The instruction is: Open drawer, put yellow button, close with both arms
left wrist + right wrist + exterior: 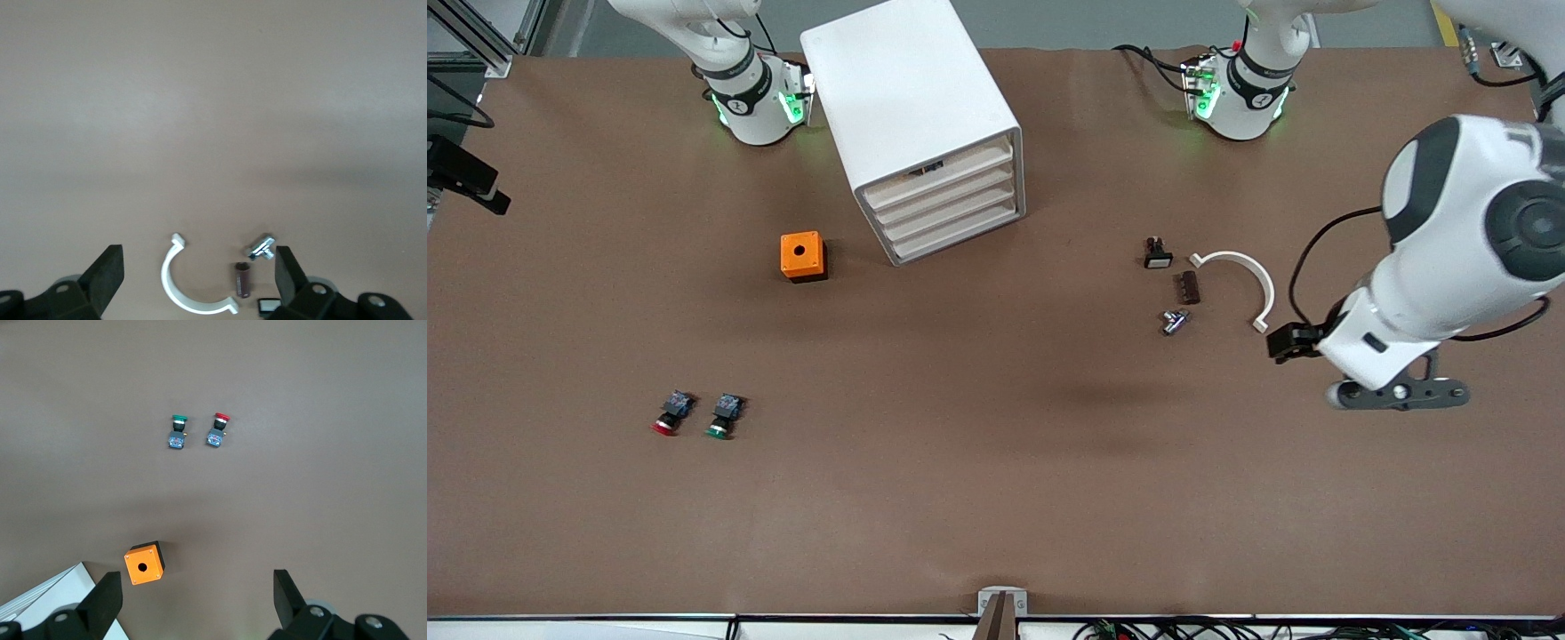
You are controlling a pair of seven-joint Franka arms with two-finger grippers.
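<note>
My left gripper (pixel 1400 392) hangs, fingers spread, over the table beside a white curved plastic clip (pixel 1249 277); my right gripper (pixel 197 588), likewise spread, hangs over the table near the small orange box with a hole (pixel 143 564); the white cabinet's uppermost cream-fronted drawer (pixel 941 168) looks shut; I see no yellow-capped push button anywhere, so I'd open that drawer first, pulling square to its front.

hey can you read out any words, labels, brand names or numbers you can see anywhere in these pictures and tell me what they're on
No text can be read.
Round dark mark on the right arm's base collar: too small to read.
Round dark mark on the left arm's base collar: too small to read.
Cabinet, orange box, red button, green button: no lettering visible.
</note>
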